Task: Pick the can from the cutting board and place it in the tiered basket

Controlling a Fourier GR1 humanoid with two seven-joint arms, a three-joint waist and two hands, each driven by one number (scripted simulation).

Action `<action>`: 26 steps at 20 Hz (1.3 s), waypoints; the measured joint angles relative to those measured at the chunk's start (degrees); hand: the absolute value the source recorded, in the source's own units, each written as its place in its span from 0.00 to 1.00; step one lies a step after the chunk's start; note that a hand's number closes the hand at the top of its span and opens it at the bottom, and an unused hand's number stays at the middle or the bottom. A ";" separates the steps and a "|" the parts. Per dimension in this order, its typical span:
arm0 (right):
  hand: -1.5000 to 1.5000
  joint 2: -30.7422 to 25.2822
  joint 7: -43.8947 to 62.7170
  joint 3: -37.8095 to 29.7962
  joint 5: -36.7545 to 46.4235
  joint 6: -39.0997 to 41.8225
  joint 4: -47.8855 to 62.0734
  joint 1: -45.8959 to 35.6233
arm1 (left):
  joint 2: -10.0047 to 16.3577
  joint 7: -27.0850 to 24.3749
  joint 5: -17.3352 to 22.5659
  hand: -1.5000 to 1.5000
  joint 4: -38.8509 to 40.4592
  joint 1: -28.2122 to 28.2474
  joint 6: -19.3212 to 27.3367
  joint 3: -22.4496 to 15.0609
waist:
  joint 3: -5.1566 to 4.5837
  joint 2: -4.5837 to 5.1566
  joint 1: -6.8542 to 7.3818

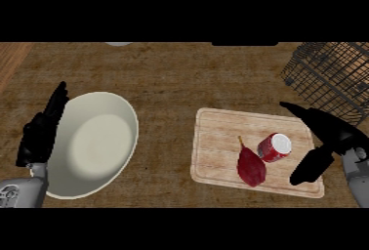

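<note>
One red can (275,147) is standing upright on the cutting board (216,141), just beside a dark red vegetable (250,168). The right hand (331,132) is hovering next to it, fingers apart, holding nothing. This looks like the reaching step; next the hand needs to close round the can.

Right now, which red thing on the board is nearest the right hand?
The can, round with a white top, beside the right hand; the darker pointed vegetable lies farther left.

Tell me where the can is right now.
Head view: the can sits on the right half of the cutting board, beside a dark red vegetable, just left of the right hand.
</note>
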 measured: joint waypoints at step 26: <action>0.00 13.34 -6.26 -2.32 15.62 3.82 11.90 1.36 | -3.71 -1.25 -4.39 0.50 1.26 -0.92 -2.06 2.82 | 0.03 0.03 0.08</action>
